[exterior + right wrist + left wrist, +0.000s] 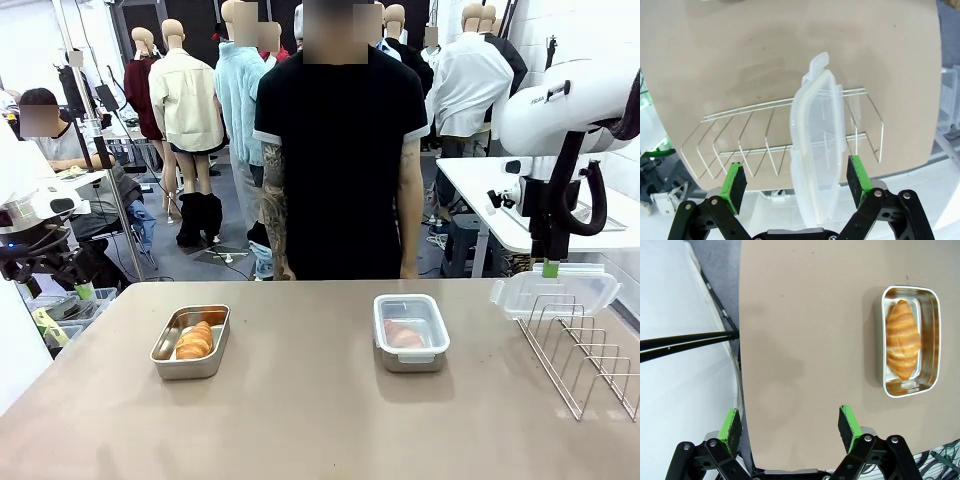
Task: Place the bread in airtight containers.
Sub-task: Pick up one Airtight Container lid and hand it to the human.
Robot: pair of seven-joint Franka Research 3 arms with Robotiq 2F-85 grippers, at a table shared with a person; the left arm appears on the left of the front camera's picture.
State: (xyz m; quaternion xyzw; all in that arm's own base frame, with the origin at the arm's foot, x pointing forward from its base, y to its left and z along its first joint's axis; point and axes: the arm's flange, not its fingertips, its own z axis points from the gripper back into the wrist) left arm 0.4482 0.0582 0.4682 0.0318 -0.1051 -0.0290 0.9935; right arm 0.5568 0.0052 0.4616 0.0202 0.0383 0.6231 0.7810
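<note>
One bread (195, 340) lies in an uncovered steel airtight container (167, 352) at the table's left; in the left wrist view the same bread (902, 339) sits in its tub (936, 340), off to the right of my open left gripper (790, 425). The second container (411, 358) stands mid-table with a clear lid clipped on and a bread (403, 335) inside. My left gripper (85, 290) hangs beside the table's left edge. My right gripper (550, 266) is open above a loose clear lid (555, 292); that lid (819, 145) leans on a wire rack directly below the right gripper (796, 179), untouched.
A wire rack (585, 350) stands at the table's right edge, also seen as wire rack (765, 145) from above. A person stands at the far side, arms down. The tabletop (300, 420) in front is bare.
</note>
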